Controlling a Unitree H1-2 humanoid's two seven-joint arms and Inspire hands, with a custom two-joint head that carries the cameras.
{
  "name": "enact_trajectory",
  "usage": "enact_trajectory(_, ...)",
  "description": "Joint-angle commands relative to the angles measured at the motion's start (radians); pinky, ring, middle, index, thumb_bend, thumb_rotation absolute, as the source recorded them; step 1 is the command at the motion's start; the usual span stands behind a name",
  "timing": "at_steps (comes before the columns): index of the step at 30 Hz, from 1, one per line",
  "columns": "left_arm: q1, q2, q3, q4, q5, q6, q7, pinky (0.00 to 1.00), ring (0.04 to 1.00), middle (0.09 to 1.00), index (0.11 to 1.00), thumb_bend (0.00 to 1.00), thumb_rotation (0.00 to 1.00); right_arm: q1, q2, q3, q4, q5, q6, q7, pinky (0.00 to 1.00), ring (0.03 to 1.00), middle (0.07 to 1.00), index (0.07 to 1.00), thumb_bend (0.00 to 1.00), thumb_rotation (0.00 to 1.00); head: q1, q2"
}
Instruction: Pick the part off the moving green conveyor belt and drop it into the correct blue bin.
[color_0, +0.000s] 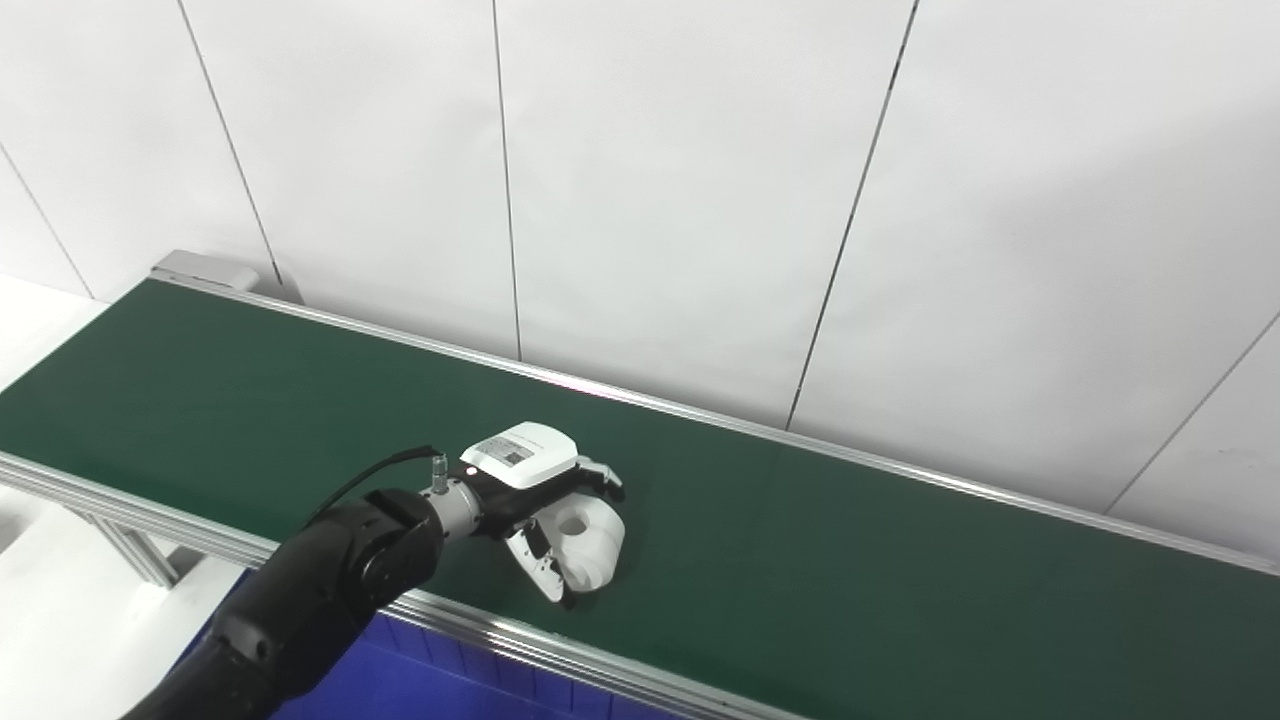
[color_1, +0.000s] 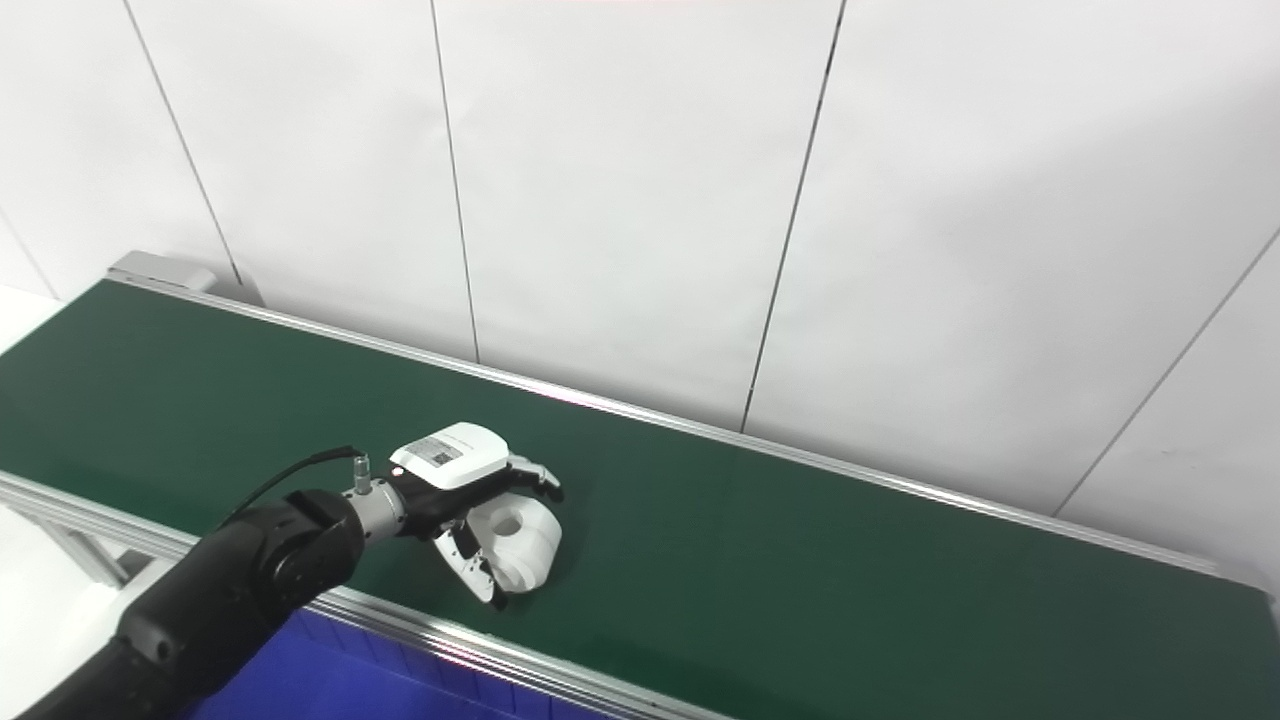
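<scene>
Left eye view: the left hand is reaching over the near rail and wrapping its fingers around a white moulded part with a round hole, low on the green conveyor belt. The fingers are curling over the top while the thumb is pressing from below, so the hand is looking closed on the part, though whether the part is clear of the belt is not plain. A strip of blue bin is showing just below the rail, under the arm. The right hand is not appearing.

Right eye view: the same hand is gripping the part near the belt's front edge, with the bin peeking beneath the rail. The step in hand seems to be the grasp itself. The next move is likely calling for a firm lift before the belt drags the part, then a pull back over the rail to release above the bin; which bin is correct cannot be judged here.
</scene>
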Motion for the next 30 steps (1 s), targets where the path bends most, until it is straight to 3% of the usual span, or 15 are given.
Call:
enact_trajectory(1, -0.041, 0.027, -0.001, -0.031, 0.004, 0.023, -0.032, 0.65, 0.747, 0.778, 0.773, 1.00, 0.33, 0.000, 0.001, 0.003, -0.036, -0.004, -0.035, 0.007, 1.00, 1.000, 1.000, 1.000, 0.84, 1.00, -0.001, 0.003)
enact_trajectory(3, -0.033, 0.024, -0.003, -0.036, 0.011, 0.019, -0.006, 0.62, 0.722, 0.766, 0.756, 1.00, 0.29, 0.001, 0.001, 0.004, -0.040, -0.004, -0.032, 0.008, 1.00, 1.000, 1.000, 1.000, 0.84, 1.00, -0.003, 0.004)
enact_trajectory(6, -0.013, 0.006, 0.007, -0.011, 0.015, -0.020, 0.102, 0.50, 0.597, 0.657, 0.644, 0.97, 0.07, 0.001, 0.000, 0.006, -0.038, 0.001, -0.037, 0.011, 1.00, 1.000, 1.000, 1.000, 0.84, 1.00, -0.005, 0.005)
enact_trajectory(9, -0.004, -0.014, 0.012, 0.024, -0.023, -0.058, 0.158, 0.40, 0.482, 0.533, 0.504, 0.61, 0.01, -0.001, 0.003, 0.009, -0.038, 0.004, -0.043, 0.012, 1.00, 1.000, 1.000, 1.000, 0.82, 1.00, -0.009, 0.006)
enact_trajectory(10, -0.003, -0.021, 0.016, 0.034, -0.047, -0.068, 0.162, 0.37, 0.444, 0.506, 0.492, 0.56, 0.00, -0.001, 0.002, 0.010, -0.036, 0.007, -0.043, 0.014, 1.00, 1.000, 0.999, 1.000, 0.82, 1.00, -0.009, 0.006)
enact_trajectory(15, 0.004, -0.044, 0.036, 0.048, -0.153, -0.080, 0.148, 0.32, 0.385, 0.459, 0.501, 0.53, 0.00, -0.004, 0.003, 0.012, -0.026, 0.002, -0.050, 0.011, 1.00, 0.999, 0.993, 1.000, 0.82, 1.00, -0.013, 0.005)
enact_trajectory(25, 0.022, -0.042, 0.055, -0.007, -0.235, -0.091, 0.123, 0.39, 0.449, 0.496, 0.479, 0.52, 0.00, -0.004, 0.006, 0.013, -0.035, -0.003, -0.044, 0.008, 1.00, 0.990, 0.989, 1.000, 0.81, 1.00, -0.015, 0.011)
enact_trajectory(30, 0.039, -0.015, 0.073, -0.087, -0.251, -0.096, 0.112, 0.39, 0.456, 0.500, 0.475, 0.52, 0.00, 0.000, 0.002, 0.011, -0.054, -0.005, -0.032, 0.007, 1.00, 0.986, 0.987, 1.000, 0.81, 1.00, 0.001, 0.037)
